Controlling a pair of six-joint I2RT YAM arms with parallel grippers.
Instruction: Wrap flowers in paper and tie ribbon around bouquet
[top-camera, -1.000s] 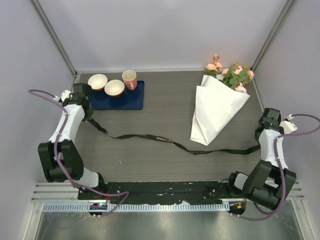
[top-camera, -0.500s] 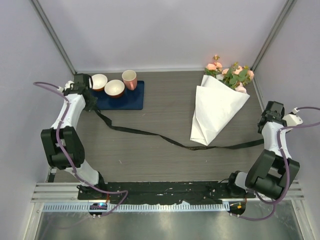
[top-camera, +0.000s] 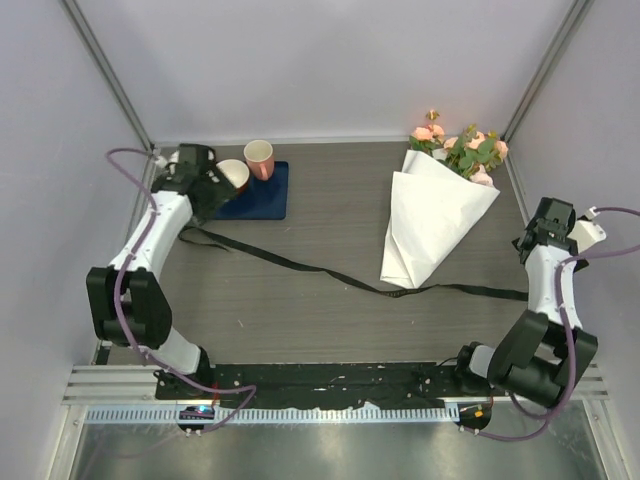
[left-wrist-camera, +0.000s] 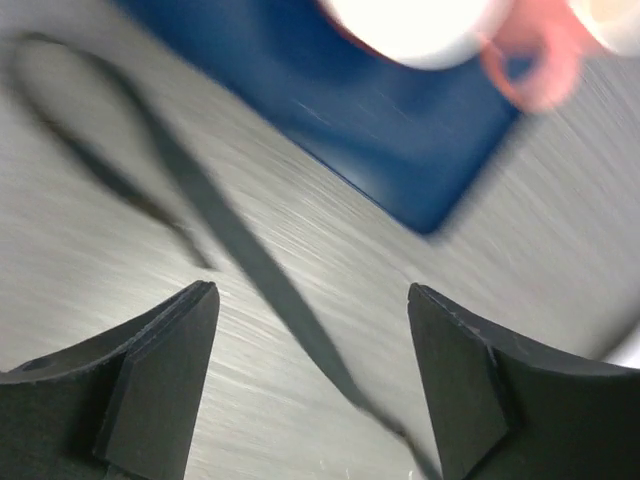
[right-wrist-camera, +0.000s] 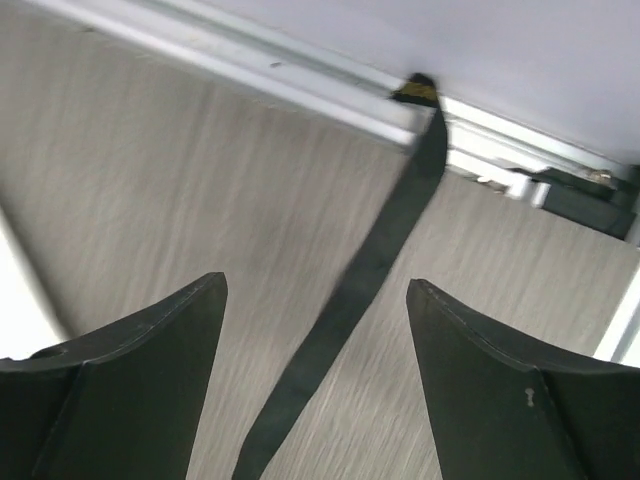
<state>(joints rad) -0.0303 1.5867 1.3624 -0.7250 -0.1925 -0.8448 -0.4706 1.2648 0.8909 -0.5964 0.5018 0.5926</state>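
The pale pink roses with green leaves (top-camera: 465, 150) already sit in the big white paper cone (top-camera: 430, 225) on the grey wooden worktop (top-camera: 330, 210). The long thin black ribbon (top-camera: 300, 268) lies flat, passing right by the cone's pointed end. The left hand (left-wrist-camera: 310, 300), far left of the cone, has its fingers apart and holds nothing. The right hand (right-wrist-camera: 315, 285), right of the cone, is apart too, the ribbon loose below it. To tie well, I think each hand should pinch its ribbon end, lift both over the cone's thin part and cross them without dragging the cone. The ribbon's gold letters are too small to read
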